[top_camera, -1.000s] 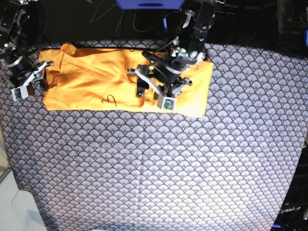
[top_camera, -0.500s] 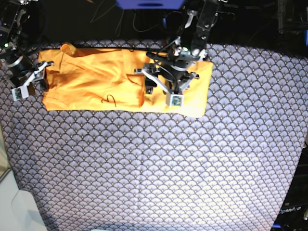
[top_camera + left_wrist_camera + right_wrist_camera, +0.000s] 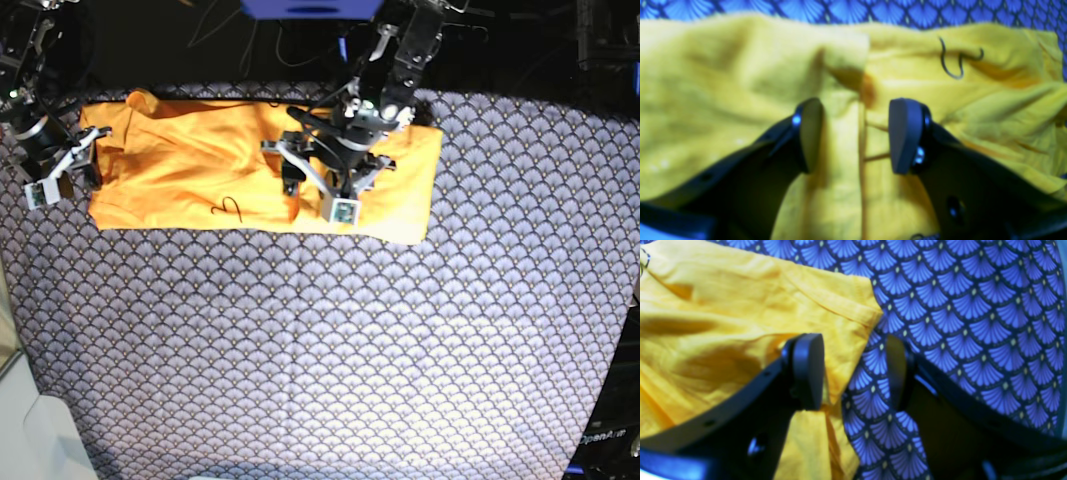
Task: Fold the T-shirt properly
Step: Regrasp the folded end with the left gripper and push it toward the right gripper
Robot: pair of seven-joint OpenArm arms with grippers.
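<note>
A navy cloth (image 3: 330,340) printed with white fan scales covers the desk across nearly the whole base view, with dark equipment and cables along the top edge. The T-shirt (image 3: 190,175), orange-yellow and wrinkled, lies flat in a long band across the upper left and upper middle of the frame, one end reaching toward the upper centre-right. A thin dark curl of thread (image 3: 228,207) rests on its lower edge. The left pincer (image 3: 318,192) hovers over the middle of the shirt, its fingers spread apart; in the left wrist view the two pads (image 3: 903,135) stand on either side of a folded edge running up the fabric, with nothing caught between them. The right pincer (image 3: 62,172) sits at the far left end of the shirt, also spread wide; the right wrist view shows one pad (image 3: 808,370) over the yellow fabric and the other over the patterned cloth, the shirt's hemmed corner lying between them ungripped.
</note>
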